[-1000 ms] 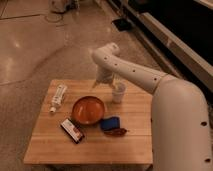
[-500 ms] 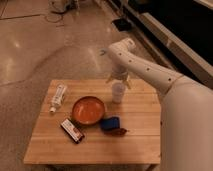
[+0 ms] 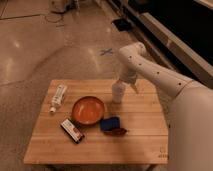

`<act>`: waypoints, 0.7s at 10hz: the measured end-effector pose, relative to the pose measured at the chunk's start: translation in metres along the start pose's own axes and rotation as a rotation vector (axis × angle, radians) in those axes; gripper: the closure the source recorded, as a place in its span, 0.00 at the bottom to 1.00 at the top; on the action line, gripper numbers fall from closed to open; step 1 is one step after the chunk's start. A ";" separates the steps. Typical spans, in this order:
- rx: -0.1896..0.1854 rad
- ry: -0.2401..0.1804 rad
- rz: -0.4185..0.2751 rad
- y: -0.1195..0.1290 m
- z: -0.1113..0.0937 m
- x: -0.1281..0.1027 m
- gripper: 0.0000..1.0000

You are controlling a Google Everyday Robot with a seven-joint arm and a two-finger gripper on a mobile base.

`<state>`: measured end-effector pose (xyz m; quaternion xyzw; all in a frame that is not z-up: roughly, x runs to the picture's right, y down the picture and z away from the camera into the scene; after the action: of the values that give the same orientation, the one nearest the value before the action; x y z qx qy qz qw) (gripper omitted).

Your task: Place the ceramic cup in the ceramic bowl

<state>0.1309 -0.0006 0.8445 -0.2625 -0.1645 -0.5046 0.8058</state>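
Note:
The white ceramic cup (image 3: 118, 93) stands upright on the wooden table (image 3: 145, 135), near its far edge and right of centre. The orange-brown ceramic bowl (image 3: 88, 110) sits on the table to the cup's front left, a short gap away, and holds nothing. My gripper (image 3: 124, 83) hangs at the end of the white arm, right over the cup's top and far side. I cannot see whether it touches the cup.
A clear plastic bottle with a white label (image 3: 58, 97) lies at the table's left. A dark flat packet (image 3: 72, 130) lies in front of the bowl. A blue object (image 3: 109, 123) and a reddish-brown one (image 3: 118, 131) lie to the bowl's front right.
My arm has swung a little to the right, still above the table's far side. The gripper has moved from the cup's left to its right. The cup and bowl have not moved.

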 end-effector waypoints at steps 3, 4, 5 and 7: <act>0.003 -0.018 0.045 0.016 0.028 0.010 0.20; 0.004 -0.021 0.046 0.017 0.035 0.012 0.21; 0.009 -0.025 0.044 0.015 0.044 0.014 0.27; 0.023 -0.024 0.035 0.007 0.059 0.015 0.47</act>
<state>0.1439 0.0257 0.8989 -0.2621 -0.1755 -0.4851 0.8156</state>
